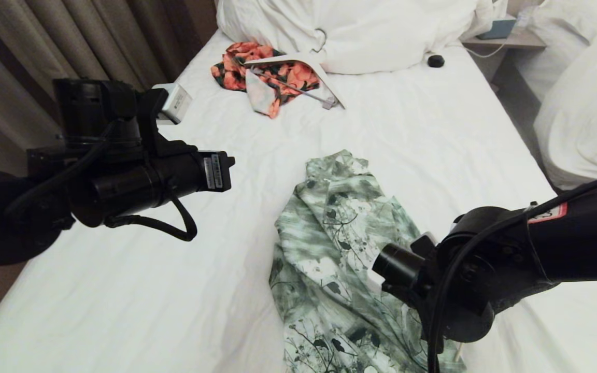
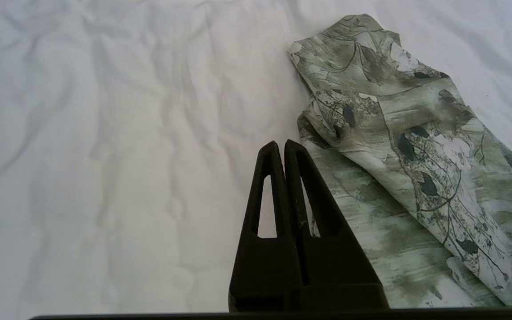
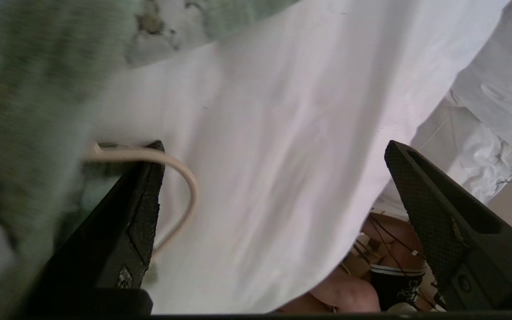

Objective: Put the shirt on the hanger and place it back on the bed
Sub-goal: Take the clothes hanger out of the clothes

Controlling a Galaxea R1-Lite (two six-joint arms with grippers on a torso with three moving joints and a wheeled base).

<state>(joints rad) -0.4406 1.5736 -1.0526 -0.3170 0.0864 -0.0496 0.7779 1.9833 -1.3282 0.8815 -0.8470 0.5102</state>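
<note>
I am holding my right fingers [image 3: 274, 178] spread as wide as they go, gripping nothing, low over the near right part of the bed [image 1: 433, 134]; one finger is lying just beside the curved hook of the hanger [image 3: 185, 178], which is poking out from under the shirt [image 1: 329, 248]. I judge I am lining up to take that hook. The shirt is lying crumpled in the near middle of the bed, covering most of the hanger, so the hanging looks unfinished. My left fingers [image 2: 281, 146] are pressed shut on nothing, hovering over bare sheet just left of the shirt, keeping clear. The sheet is white and wrinkled; far off are pillows [image 1: 360, 31], an orange floral garment [image 1: 267, 70] with a thick white hanger [image 1: 324, 77], and curtains [image 1: 70, 41] on the left
</note>
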